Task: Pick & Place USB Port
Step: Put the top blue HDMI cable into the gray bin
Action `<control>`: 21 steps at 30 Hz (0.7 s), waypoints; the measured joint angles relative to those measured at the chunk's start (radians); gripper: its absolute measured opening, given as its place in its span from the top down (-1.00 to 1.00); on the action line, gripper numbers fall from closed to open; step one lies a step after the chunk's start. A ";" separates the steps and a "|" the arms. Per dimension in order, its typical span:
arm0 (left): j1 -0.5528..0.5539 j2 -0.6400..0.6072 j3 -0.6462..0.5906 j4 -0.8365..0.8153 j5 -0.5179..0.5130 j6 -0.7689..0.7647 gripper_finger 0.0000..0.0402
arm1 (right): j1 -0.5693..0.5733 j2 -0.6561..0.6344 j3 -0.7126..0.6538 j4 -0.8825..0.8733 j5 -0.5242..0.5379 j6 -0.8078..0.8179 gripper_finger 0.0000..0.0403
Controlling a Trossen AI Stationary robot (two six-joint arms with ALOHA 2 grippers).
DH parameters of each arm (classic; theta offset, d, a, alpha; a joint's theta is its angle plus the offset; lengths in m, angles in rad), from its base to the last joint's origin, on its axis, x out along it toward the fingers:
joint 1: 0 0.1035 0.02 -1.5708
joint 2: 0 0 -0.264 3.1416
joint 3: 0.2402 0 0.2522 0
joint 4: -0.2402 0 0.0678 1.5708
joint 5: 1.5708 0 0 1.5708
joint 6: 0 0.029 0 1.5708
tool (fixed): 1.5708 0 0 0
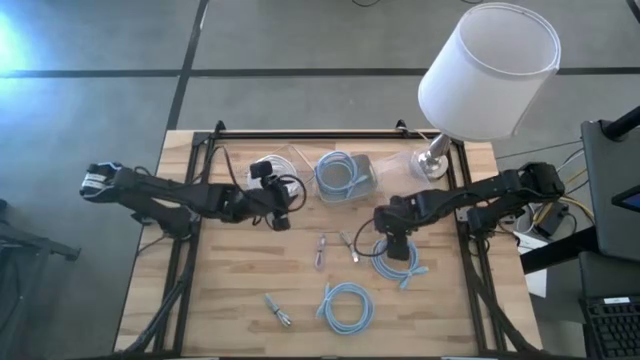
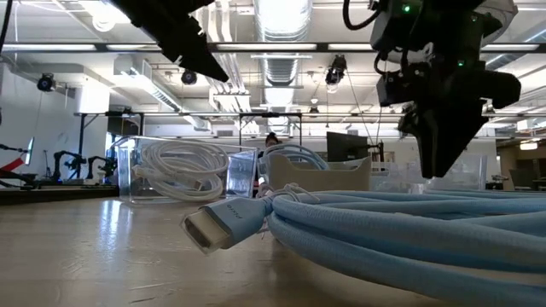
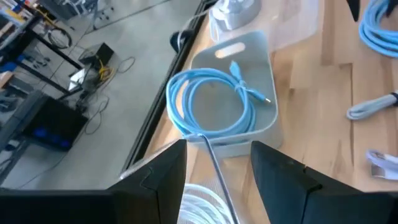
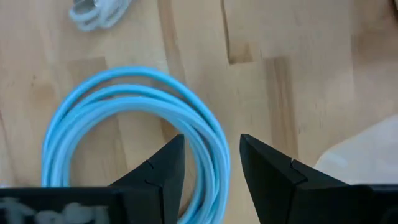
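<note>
A light blue cable coil [image 1: 400,265] [image 4: 124,78] lies flat on the wooden table. My right gripper [image 1: 392,245] [image 4: 211,168] [image 2: 435,166] hovers just above the coil's far side. It is open, with its fingers on either side of the strands. My left gripper [image 1: 283,217] [image 3: 217,180] is open above the rim of a clear bin [image 1: 285,160] holding a white cable [image 2: 183,170]. A grey bin [image 1: 365,170] [image 3: 261,56] beside it holds another blue coil [image 3: 186,93].
A third blue coil [image 1: 346,306] lies near the table's near edge. Short grey cables [image 1: 321,250] [image 1: 352,246] [image 1: 280,312] lie at mid-table. A lamp with a white shade [image 1: 480,80] stands on its metal base [image 1: 433,160] at the far right corner.
</note>
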 joint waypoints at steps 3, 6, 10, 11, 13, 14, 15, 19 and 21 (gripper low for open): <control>0.027 -0.006 -0.012 0.036 0.039 0.027 0.09 | 0.001 0.018 -0.002 0.012 -0.004 -0.011 0.25; 0.053 -0.007 -0.014 0.041 0.069 0.028 0.09 | 0.001 0.048 -0.005 0.015 -0.004 -0.013 0.26; 0.077 -0.006 -0.024 0.050 0.075 0.029 0.09 | 0.001 0.101 -0.010 0.048 -0.007 -0.046 0.27; 0.081 -0.006 -0.025 0.048 0.076 0.029 0.10 | 0.001 0.116 -0.009 0.050 -0.006 -0.058 0.27; 0.088 -0.006 -0.025 0.050 0.084 0.029 0.10 | 0.001 0.137 -0.008 0.051 -0.001 -0.071 0.27; 0.090 -0.006 -0.025 0.051 0.092 0.029 0.10 | 0.001 0.148 -0.006 0.050 0.004 -0.075 0.27; 0.091 -0.006 -0.025 0.052 0.096 0.029 0.10 | 0.002 0.159 -0.005 0.050 0.012 -0.081 0.27; 0.092 -0.006 -0.025 0.058 0.097 0.030 0.10 | 0.002 0.187 -0.003 0.050 0.015 -0.085 0.28; 0.093 -0.005 -0.025 0.057 0.097 0.030 0.10 | 0.002 0.192 -0.003 0.051 0.015 -0.101 0.28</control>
